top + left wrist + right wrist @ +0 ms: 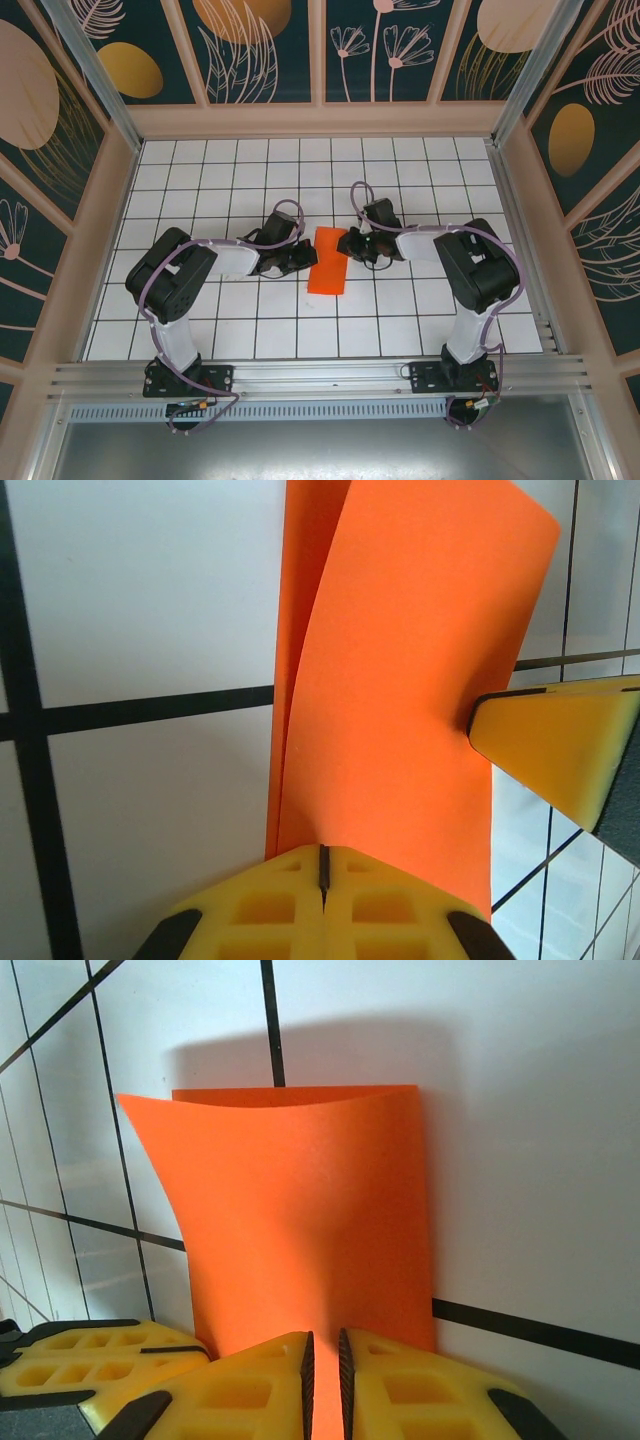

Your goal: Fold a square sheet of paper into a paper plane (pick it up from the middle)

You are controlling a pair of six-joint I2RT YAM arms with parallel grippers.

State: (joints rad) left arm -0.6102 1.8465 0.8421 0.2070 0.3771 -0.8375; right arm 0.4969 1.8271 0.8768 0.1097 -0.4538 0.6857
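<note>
The square sheet of paper (pixel 328 265) is bright orange and lies folded double as an upright rectangle on the tiled floor. A paper plane is out of view. My left gripper (pixel 304 258) is at the sheet's left edge. In the left wrist view its yellow tips (pixel 323 852) are shut and the paper (pixel 400 680) puckers into them. My right gripper (pixel 349 244) is at the right edge. In the right wrist view it (pixel 323 1345) is part open at the paper (pixel 300 1220), with orange showing between the pads. The top layer bows upward.
White tiles with black lines (pixel 400 320) surround the sheet. Patterned walls (pixel 320 60) enclose the back and sides. A metal rail (pixel 320 375) runs along the near edge. A right finger (pixel 560 745) touches the sheet's edge, and a left finger (pixel 80 1360) lies low beside the sheet.
</note>
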